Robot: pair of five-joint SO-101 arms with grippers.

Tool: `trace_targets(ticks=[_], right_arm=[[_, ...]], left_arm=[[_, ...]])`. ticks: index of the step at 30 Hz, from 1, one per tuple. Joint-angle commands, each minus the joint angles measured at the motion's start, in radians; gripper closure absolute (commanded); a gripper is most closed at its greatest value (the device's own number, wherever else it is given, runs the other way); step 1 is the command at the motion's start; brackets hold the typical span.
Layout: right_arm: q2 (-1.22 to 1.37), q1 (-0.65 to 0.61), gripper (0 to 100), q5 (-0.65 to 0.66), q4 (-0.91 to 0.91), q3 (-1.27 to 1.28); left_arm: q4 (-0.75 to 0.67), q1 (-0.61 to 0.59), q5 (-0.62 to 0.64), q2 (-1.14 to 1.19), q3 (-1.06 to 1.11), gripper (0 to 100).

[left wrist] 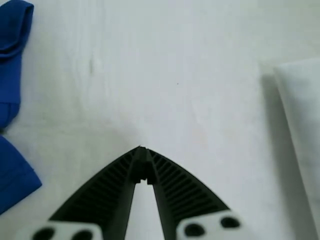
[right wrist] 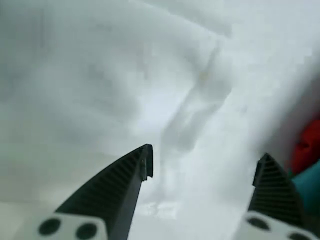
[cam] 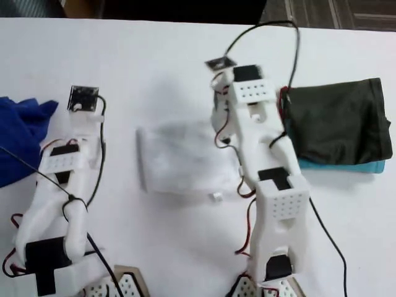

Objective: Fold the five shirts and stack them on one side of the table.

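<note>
Right end effector (right wrist: 206,154) agape above white shirt (right wrist: 100,75)

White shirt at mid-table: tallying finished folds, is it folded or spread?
Folded: the white cloth shirt lies as a compact rectangle with straight edges, no sleeves sticking out.

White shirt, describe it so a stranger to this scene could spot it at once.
On the table, look between the left arm and the right arm. The white shirt lies there, folded into a rectangle. It is pale like the tabletop, unlike the blue shirt and the dark shirt at the sides.
</note>
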Motion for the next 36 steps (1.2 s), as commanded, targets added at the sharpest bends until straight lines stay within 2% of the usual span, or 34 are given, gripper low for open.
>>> trace_targets(ticks=[1,12,21,27,36], right_arm=[[-0.056,-0.065,67.0,-0.04,0.01,-0.003],[-0.022,-0.13,67.0,-0.048,0.004,0.006],[0.211,-0.041,64.0,-0.048,-0.082,-0.003],[0.222,-0.045,59.5,-0.048,-0.081,-0.003],[0.249,-0.025,59.7,-0.051,-0.094,-0.003]], left_arm=[[-0.018,-0.003,0.002,-0.048,-0.002,97],[-0.048,-0.003,0.002,-0.048,0.016,97],[-0.051,-0.003,0.002,-0.048,0.018,97],[-0.055,-0.003,0.002,-0.048,0.018,97],[-0.055,-0.003,0.002,-0.048,0.018,97]])
